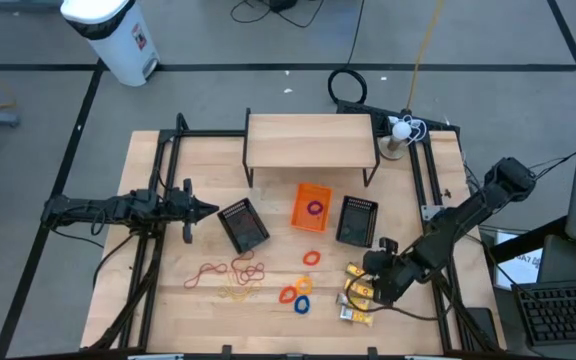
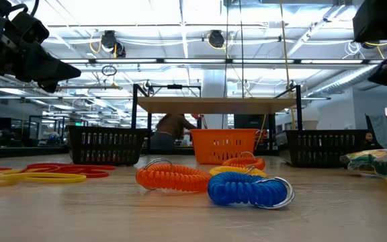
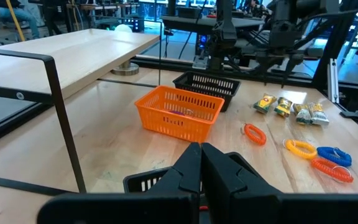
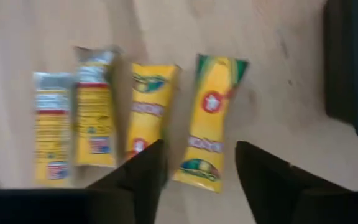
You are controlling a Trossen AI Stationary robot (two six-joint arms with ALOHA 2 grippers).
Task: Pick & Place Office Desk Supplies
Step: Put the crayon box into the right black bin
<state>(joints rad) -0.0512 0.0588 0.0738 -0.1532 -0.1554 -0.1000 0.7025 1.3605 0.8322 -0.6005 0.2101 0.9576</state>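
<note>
1. Wooden boards make up the surface [image 1: 168, 300], which carries a raised wooden shelf [image 1: 310, 139] at the back and three bins in a row before it: a black mesh bin [image 1: 243, 225], an orange bin [image 1: 311, 208] and a second black mesh bin [image 1: 357, 220].
2. Loose supplies lie near the front edge: red and yellow rubber bands [image 1: 230, 275], coiled rings [image 1: 296, 292] in orange, yellow and blue, and four yellow packets [image 4: 135, 115] side by side near the right front corner.
3. One purple ring [image 1: 315, 208] already sits inside the orange bin.
4. Hovering just above the packets, the right gripper [image 4: 199, 168] has its jaws parted and empty, straddling the end of one packet [image 4: 210, 121].
5. Parked at the left side of the surface, the left gripper [image 3: 201, 163] is closed and holds nothing.
6. Judging from this, the step in hand is the approach to pick up a packet.
7. Next, the right gripper likely needs to descend, close on that single packet without catching its neighbour, then lift and carry it to a bin.
</note>
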